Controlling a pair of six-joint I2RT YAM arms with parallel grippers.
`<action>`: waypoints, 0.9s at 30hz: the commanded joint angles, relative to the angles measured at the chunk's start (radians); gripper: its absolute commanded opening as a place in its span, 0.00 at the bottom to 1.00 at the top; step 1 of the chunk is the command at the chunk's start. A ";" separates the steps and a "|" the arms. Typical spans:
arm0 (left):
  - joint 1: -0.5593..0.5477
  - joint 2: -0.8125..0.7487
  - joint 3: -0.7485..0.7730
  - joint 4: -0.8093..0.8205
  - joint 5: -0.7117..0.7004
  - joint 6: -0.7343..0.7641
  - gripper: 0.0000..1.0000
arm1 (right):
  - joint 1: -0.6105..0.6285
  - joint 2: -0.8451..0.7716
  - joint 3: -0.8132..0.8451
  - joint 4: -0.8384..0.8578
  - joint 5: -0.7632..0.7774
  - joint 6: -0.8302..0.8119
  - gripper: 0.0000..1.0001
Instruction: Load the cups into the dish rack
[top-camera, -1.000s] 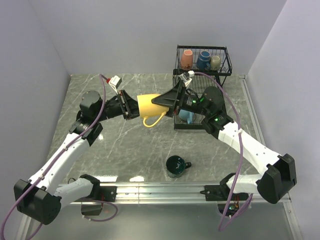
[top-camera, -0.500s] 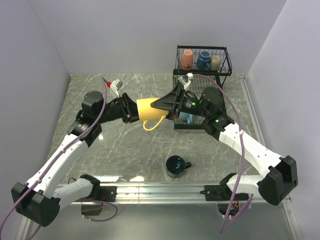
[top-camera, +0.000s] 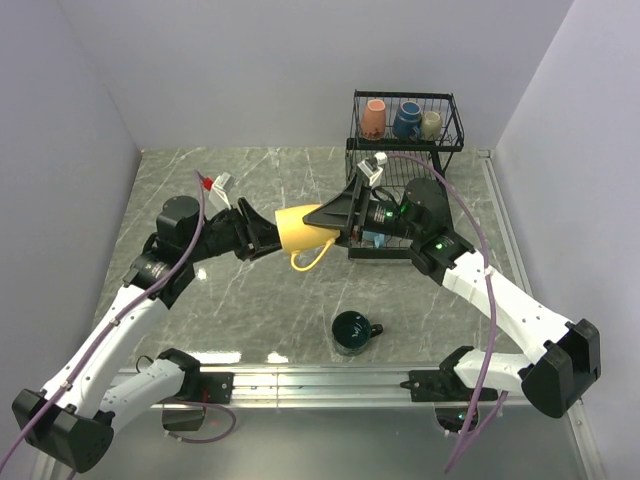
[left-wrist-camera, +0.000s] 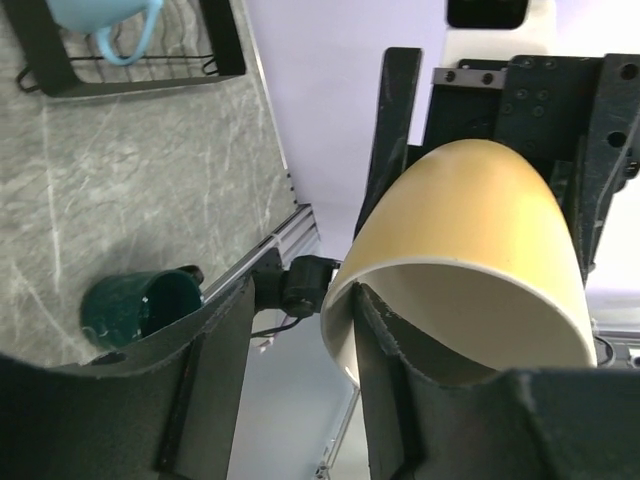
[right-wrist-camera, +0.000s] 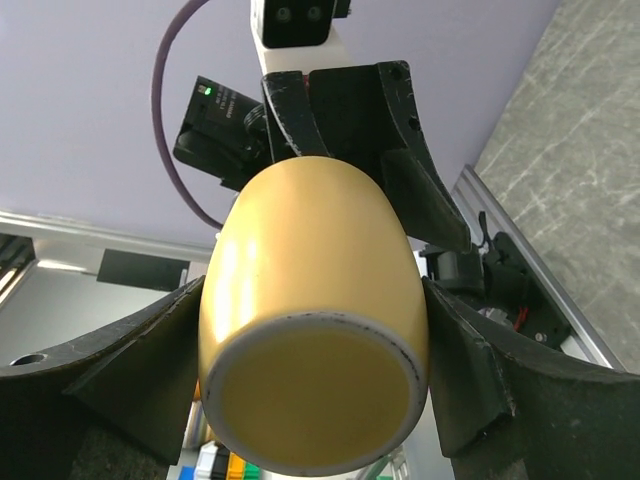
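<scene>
A yellow mug (top-camera: 298, 228) hangs on its side in mid-air between my two grippers. My right gripper (top-camera: 322, 214) is shut on its body near the base, which faces the right wrist view (right-wrist-camera: 315, 320). My left gripper (top-camera: 258, 236) is open at the mug's mouth. In the left wrist view one finger (left-wrist-camera: 385, 340) sits inside the rim (left-wrist-camera: 470, 250) and the other stands well apart. The black dish rack (top-camera: 452, 135) holds orange-pink (top-camera: 374, 117), navy (top-camera: 407, 120) and olive-grey (top-camera: 431, 124) mugs in its upper basket. A light blue mug (top-camera: 372, 236) lies in the lower tray. A dark teal mug (top-camera: 353, 331) stands on the table.
The marble table (top-camera: 250, 290) runs to a metal rail (top-camera: 320, 378) at the near edge. Grey walls close in the left, back and right sides. The teal mug (left-wrist-camera: 140, 308) and the rack's lower tray (left-wrist-camera: 130, 75) also show in the left wrist view.
My left gripper has begun to open at the yellow mug's rim and the left hand has sunk a little. The right gripper still holds the mug, a little lower.
</scene>
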 joint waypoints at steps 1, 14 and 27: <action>0.011 0.009 0.012 -0.098 -0.035 0.070 0.50 | -0.022 -0.071 0.058 0.088 0.013 -0.016 0.00; 0.045 0.046 0.076 -0.192 -0.061 0.151 0.71 | -0.255 -0.157 0.043 -0.056 -0.051 -0.112 0.00; 0.056 0.056 0.108 -0.358 -0.138 0.262 0.69 | -0.556 -0.045 0.262 -0.629 0.059 -0.468 0.00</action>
